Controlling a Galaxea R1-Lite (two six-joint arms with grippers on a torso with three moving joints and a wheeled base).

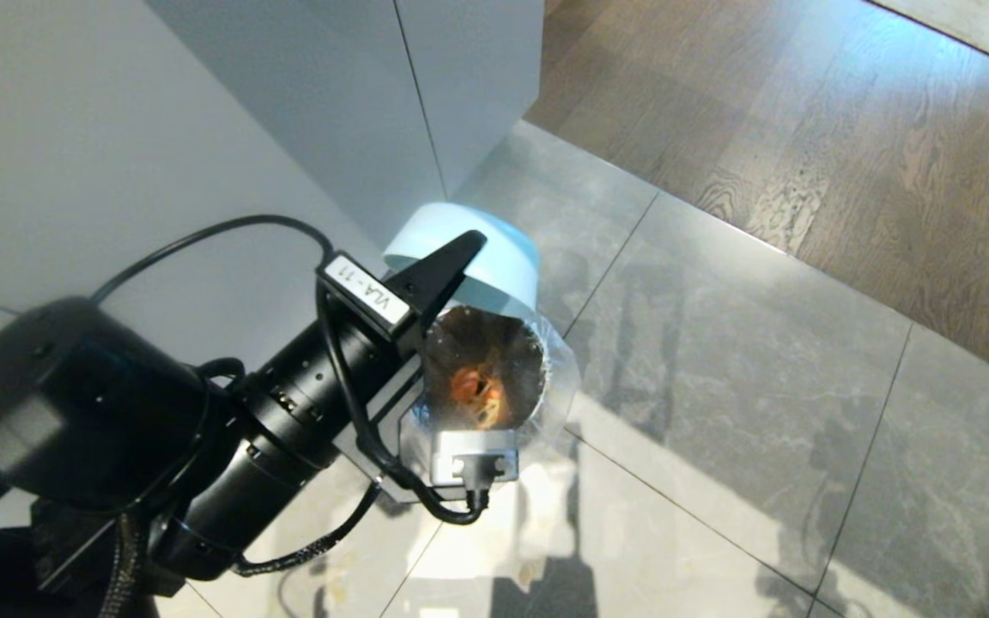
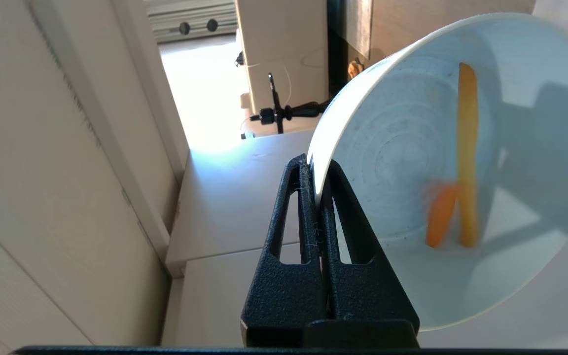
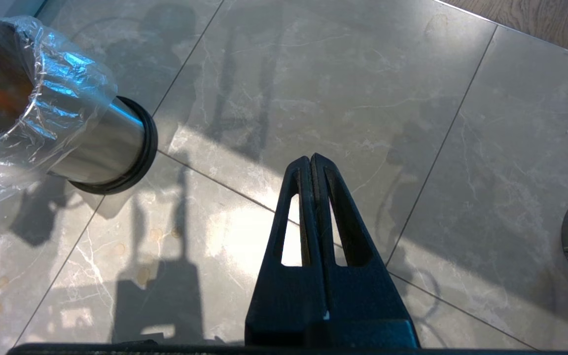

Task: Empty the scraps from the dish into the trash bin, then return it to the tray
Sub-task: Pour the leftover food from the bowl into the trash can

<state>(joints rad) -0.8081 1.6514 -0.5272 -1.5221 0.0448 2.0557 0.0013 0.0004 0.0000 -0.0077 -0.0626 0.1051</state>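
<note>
The left gripper [image 2: 316, 170] is clamping the rim of the dish [image 2: 412, 162], one finger inside the wall and one outside, jaws nearly shut on the thin edge. In the head view the left gripper [image 1: 460, 249] is reaching toward 1 o'clock, and the dish [image 1: 494, 257] is hanging tipped on edge directly over the far rim of the bin [image 1: 486, 369], its mouth facing down toward the opening.

The scraps [image 2: 464, 162] are clinging to the inner wall: a yellow stick and an orange chunk, the chunk blurred and apparently sliding. Orange and yellow pieces [image 1: 482, 395] are lying at the bottom of the bin.

Procedure for the step in hand, as judged from this position:
- Keep the grip pressure constant. The hold is on the rim alone, so the dish is likely to pivot if the wrist jerks.
- Roll the wrist further so the mouth is facing straight down into the liner [image 3: 52, 93].
- Hold the rim of the dish inside the bin opening, since a stick leaving at an angle could land on the floor [image 1: 718, 360].
- Confirm the dish is bare before lifting away.

The tray is not in view. The right gripper [image 3: 312, 162] is hanging closed and empty above the floor, at 4 o'clock from the bin.
</note>
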